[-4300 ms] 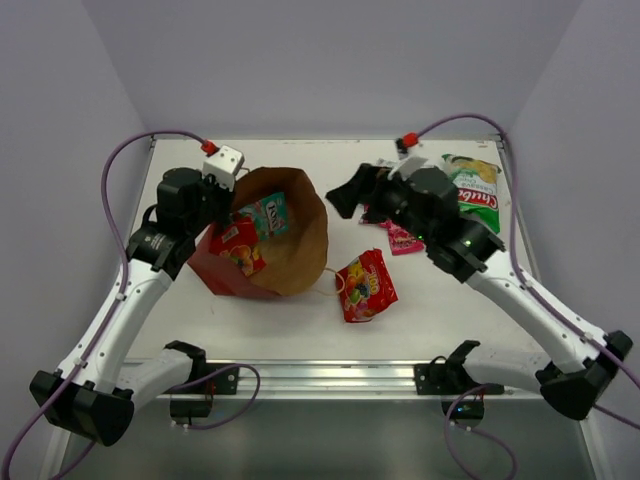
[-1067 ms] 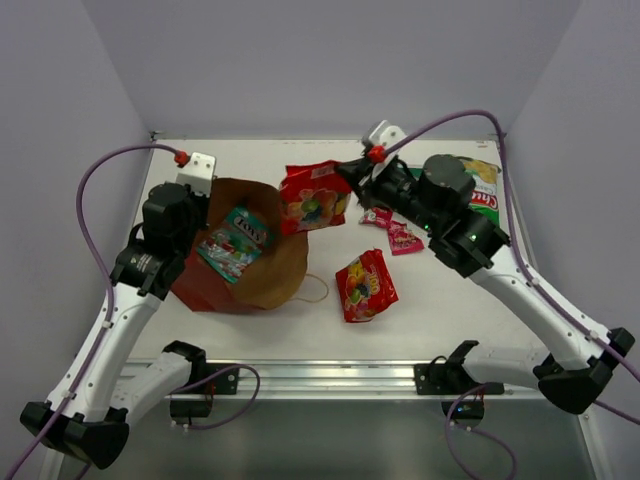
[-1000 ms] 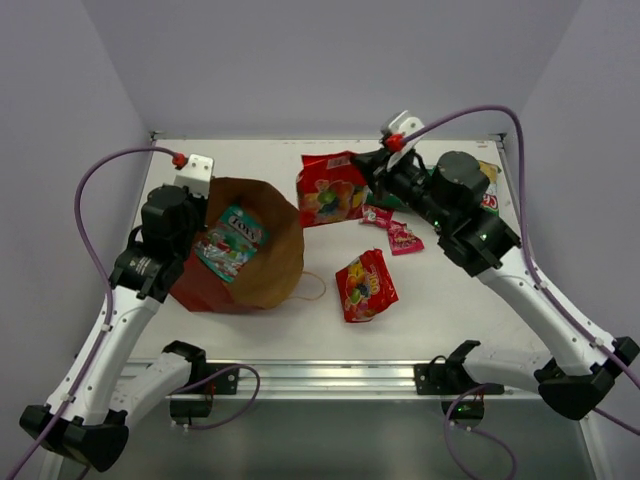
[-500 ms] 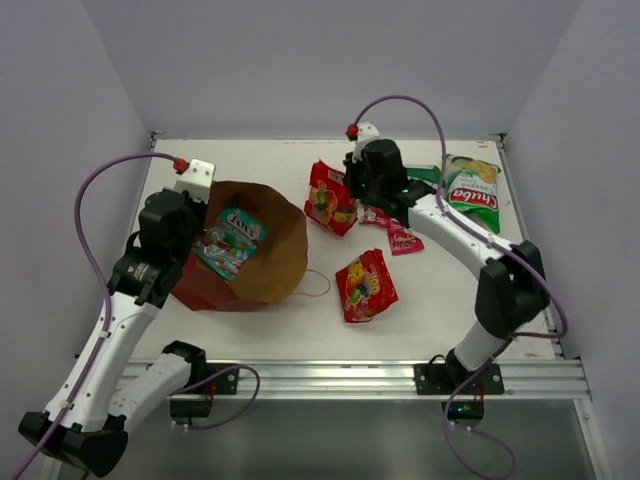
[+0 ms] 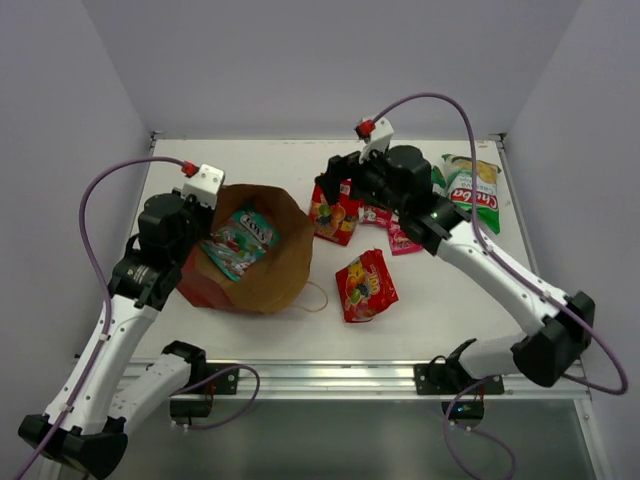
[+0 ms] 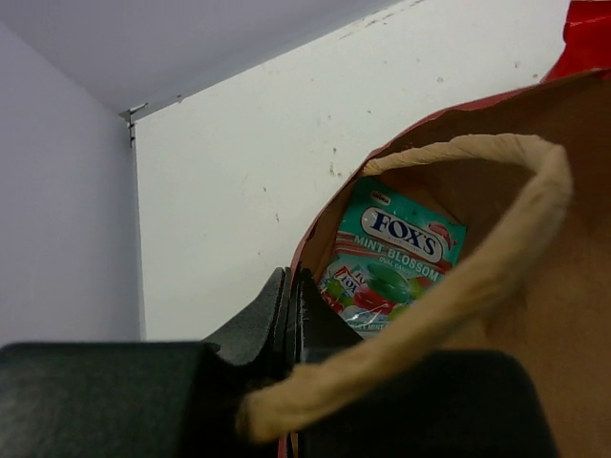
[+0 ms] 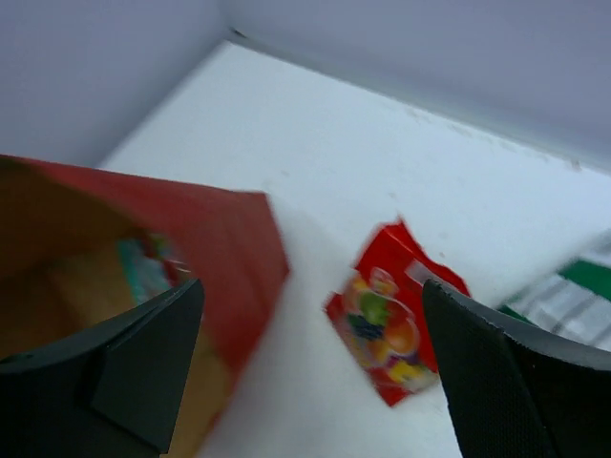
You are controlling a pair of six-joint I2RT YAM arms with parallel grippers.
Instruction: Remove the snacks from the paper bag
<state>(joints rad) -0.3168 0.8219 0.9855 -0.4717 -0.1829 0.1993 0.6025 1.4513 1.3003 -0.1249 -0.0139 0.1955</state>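
Paper bag [image 5: 278, 272], left claw [image 6: 288, 303] pinching rim

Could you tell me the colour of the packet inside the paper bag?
Teal packet, best seen in the left wrist view.

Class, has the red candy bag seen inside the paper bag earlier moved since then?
Yes: the red candy bag went right, out of the paper bag, toward the unmoved green chip bag.
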